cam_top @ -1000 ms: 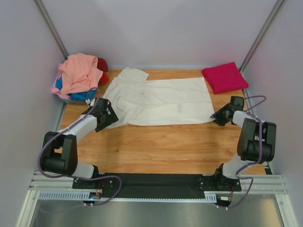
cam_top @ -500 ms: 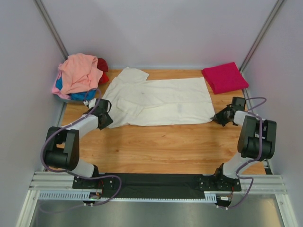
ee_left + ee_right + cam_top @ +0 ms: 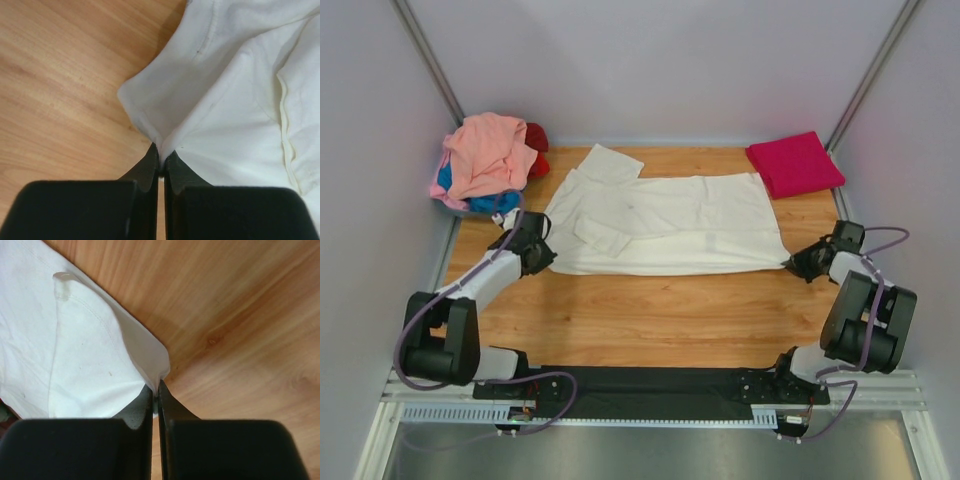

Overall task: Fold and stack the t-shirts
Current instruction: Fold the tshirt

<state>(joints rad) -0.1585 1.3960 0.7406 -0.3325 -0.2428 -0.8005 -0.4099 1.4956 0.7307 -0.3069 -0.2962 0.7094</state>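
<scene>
- The left gripper has its jaws pressed together on a pinch of the cream-white t-shirt, at its near-left corner on the sleeve end.
- The right gripper is likewise clamped on the shirt's near-right hem corner, with the cloth rising in a small peak from its tips.
- Compared with a second ago, the right gripper has moved further right and a little nearer, and the left gripper has shifted slightly. The shirt's near edge, slack before, now runs as a fairly straight line between them.
- The near sleeve, which was folded in earlier, still lies folded over onto the body of the shirt. The far sleeve still sticks out toward the back.
- The shirt lies across the far half of the wooden table, stretched left to right.
- I judge this is the smoothing step done, so a lengthwise fold could follow.
- The folded magenta t-shirt sits at the far right corner, unmoved.
- The salmon-pink t-shirt tops the far-left pile, over the blue t-shirt and beside the red t-shirt. These are not yet folded.
</scene>
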